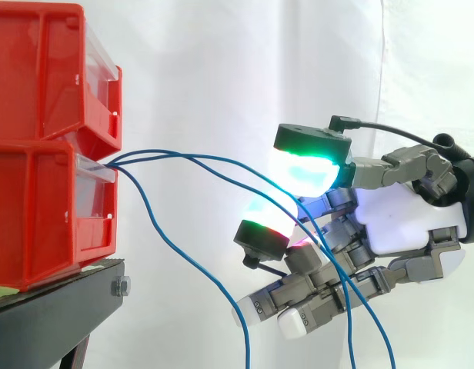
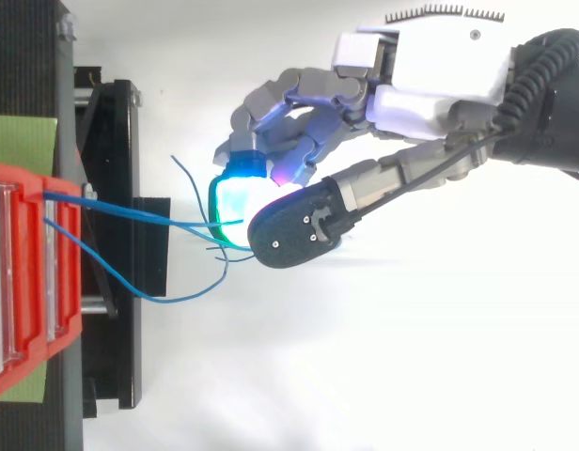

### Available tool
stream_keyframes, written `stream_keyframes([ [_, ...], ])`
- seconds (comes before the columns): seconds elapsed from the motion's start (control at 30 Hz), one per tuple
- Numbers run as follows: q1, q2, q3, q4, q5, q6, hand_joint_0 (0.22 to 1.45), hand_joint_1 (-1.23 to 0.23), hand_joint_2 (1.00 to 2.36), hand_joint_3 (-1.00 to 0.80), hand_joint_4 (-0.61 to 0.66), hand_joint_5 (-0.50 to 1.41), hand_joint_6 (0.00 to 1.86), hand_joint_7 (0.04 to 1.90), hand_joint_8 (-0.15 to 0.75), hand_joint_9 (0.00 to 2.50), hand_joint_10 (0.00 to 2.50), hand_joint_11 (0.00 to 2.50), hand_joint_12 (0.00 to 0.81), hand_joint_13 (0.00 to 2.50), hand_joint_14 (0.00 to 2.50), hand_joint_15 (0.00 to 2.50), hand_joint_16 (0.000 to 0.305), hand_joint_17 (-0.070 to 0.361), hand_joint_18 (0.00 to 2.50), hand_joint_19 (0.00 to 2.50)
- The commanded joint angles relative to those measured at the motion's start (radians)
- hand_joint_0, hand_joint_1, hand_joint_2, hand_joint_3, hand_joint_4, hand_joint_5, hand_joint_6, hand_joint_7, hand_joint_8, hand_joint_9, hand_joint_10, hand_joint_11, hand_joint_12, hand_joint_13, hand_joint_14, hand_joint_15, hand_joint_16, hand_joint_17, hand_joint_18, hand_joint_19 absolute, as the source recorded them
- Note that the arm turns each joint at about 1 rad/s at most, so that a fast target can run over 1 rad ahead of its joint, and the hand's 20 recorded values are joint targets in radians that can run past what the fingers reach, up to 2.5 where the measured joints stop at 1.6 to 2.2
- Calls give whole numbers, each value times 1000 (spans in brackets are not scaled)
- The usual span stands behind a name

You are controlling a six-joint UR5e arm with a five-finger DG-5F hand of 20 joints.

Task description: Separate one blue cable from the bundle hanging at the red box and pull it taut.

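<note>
- Pinching the blue cables [image 1: 183, 155] in my hand [image 1: 391, 219], thumb pad closed over a finger pad.
- They curve, not taut, from the lower red bin [image 1: 37, 215].

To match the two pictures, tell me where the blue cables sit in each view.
Side view: the blue cables leave the lower red bin at left and fan rightward and down past the hand.
Top view: they run from the red bin at the left edge to the hand at centre.
Shared landmark: the red bin.
</note>
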Motion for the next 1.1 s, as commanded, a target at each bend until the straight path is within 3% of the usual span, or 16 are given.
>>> stream_keyframes([
  [0.0,1,0,-1,0,0,1,628,-586,1007,-414,179,-144,947,1095,369,1001,11,1056,354,381,8,268,48,107,373,509],
  [0.13,-1,0,0,-8,0,4,627,-626,1011,-335,153,-136,943,1139,366,1008,10,1060,356,406,9,282,48,108,387,514],
  [0.33,-1,0,0,-11,-1,1,627,-764,1002,-34,62,-92,917,1260,411,1178,4,1074,420,580,8,312,61,138,594,452],
  [0.43,1,0,0,-11,-1,1,595,-776,1186,-20,8,-83,909,1311,414,1216,4,1063,428,618,8,318,62,140,634,438],
  [0.6,1,0,0,-11,-1,3,615,-791,1131,-19,-15,-90,914,1278,409,1045,3,1010,418,714,9,383,60,135,668,454],
  [0.63,1,0,-1,-11,-1,3,636,-799,1057,-7,-11,-93,915,1279,400,955,4,914,410,753,12,402,57,129,668,459],
  [0.73,1,0,-1,-11,-1,3,652,-802,1003,5,-15,-98,917,1261,373,753,6,640,393,748,11,352,54,121,667,441],
  [1.07,-1,0,-1,-8,-4,3,641,-800,1040,16,-47,-96,912,1284,334,628,4,241,362,486,5,174,53,120,627,444],
])
